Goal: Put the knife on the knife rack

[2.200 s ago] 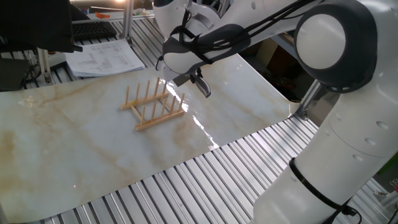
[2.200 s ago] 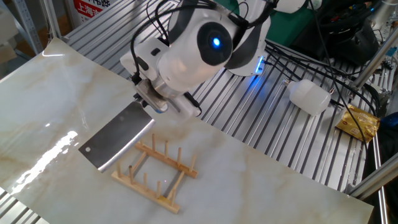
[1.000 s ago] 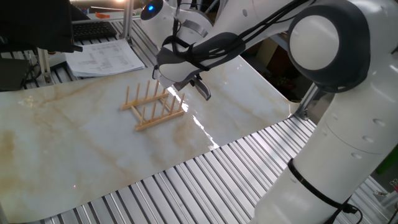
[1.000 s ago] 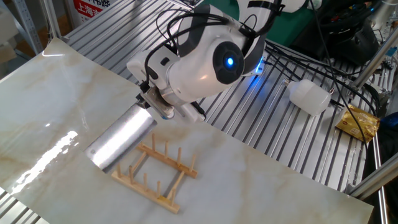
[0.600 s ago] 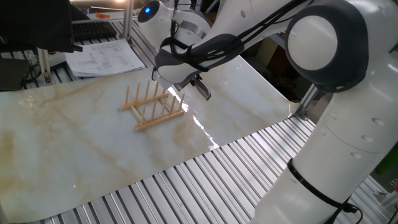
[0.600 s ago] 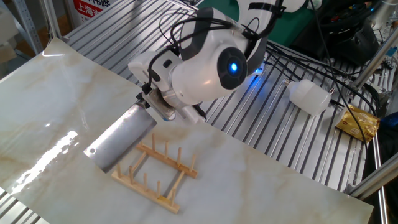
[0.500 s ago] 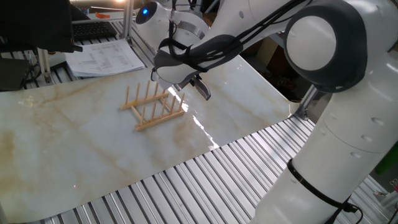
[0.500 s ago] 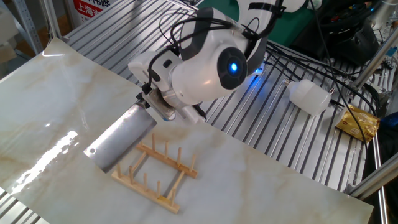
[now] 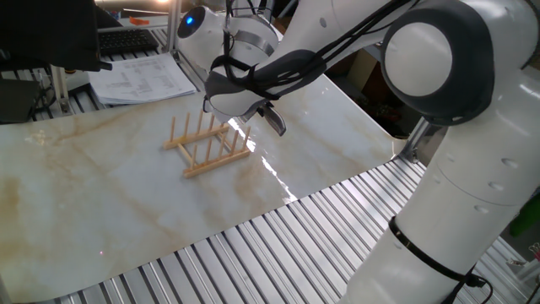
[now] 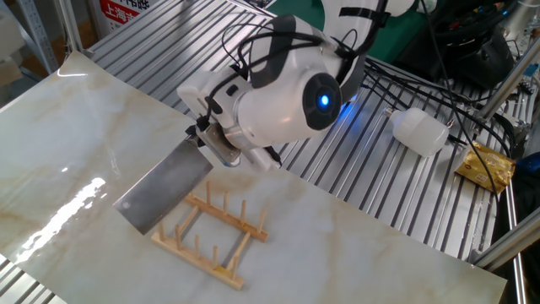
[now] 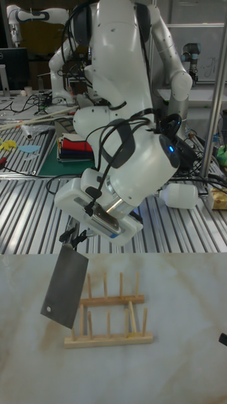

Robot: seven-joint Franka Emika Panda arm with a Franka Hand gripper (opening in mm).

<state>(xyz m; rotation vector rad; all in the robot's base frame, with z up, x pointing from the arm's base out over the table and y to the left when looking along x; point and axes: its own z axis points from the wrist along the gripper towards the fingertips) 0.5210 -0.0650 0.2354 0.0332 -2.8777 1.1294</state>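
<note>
The knife (image 10: 160, 192) is a broad steel cleaver hanging blade-down and tilted just above the marble. My gripper (image 10: 205, 142) is shut on its handle, which is mostly hidden by the fingers. The tall fixed view shows the knife blade (image 11: 65, 285) at the left end of the knife rack (image 11: 110, 312), overlapping its outermost pegs, with the gripper (image 11: 75, 238) above it. The knife rack (image 10: 215, 236) is light wood with two rails and thin upright pegs. In one fixed view the knife rack (image 9: 209, 143) stands just left of the gripper (image 9: 253, 116), and the blade is hard to make out.
The marble slab (image 9: 84, 194) lies on a slatted metal table (image 9: 253, 253). Papers (image 9: 139, 78) and a keyboard (image 9: 126, 39) sit behind the slab. A white bottle (image 10: 420, 131) and a yellow packet (image 10: 485, 165) lie on the slats to the right.
The wrist has turned and shifted slightly, bringing the blade closer to the end of the rack. The rack has not moved.
</note>
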